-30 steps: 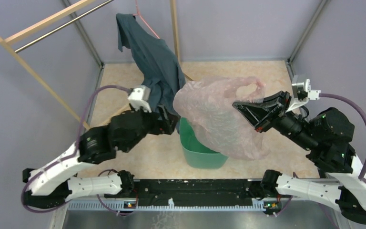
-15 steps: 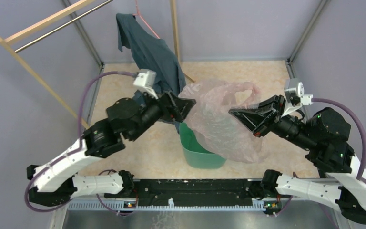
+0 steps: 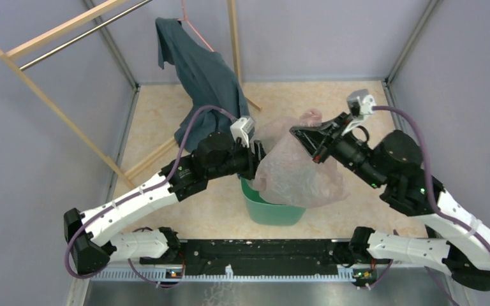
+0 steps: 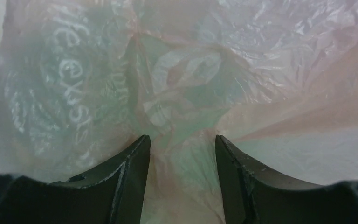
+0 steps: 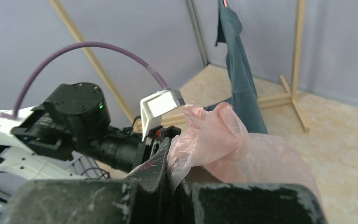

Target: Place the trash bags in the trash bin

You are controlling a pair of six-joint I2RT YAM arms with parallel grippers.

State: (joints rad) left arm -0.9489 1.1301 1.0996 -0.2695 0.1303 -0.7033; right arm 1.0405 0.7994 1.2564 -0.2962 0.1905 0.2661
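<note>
The bag [image 3: 296, 172] was a pale, translucent pink, glossy, with faint whitish lettering printed on it, and the bin [image 3: 269, 210] was a plain teal-green. My left fingers [image 4: 126, 182] were matt black flecked with pale scuffs, and my cables [image 3: 210, 108] were purple. The shirt [image 3: 204, 76] was dark blue-grey, the floor [image 3: 159, 127] a mottled beige and the walls [image 3: 306, 38] lilac-grey.

The left hand [image 3: 256, 157] has reached the pink trash bag [image 3: 296, 175], jaws half open. The bag has sunk toward the green bin [image 3: 263, 211].
</note>
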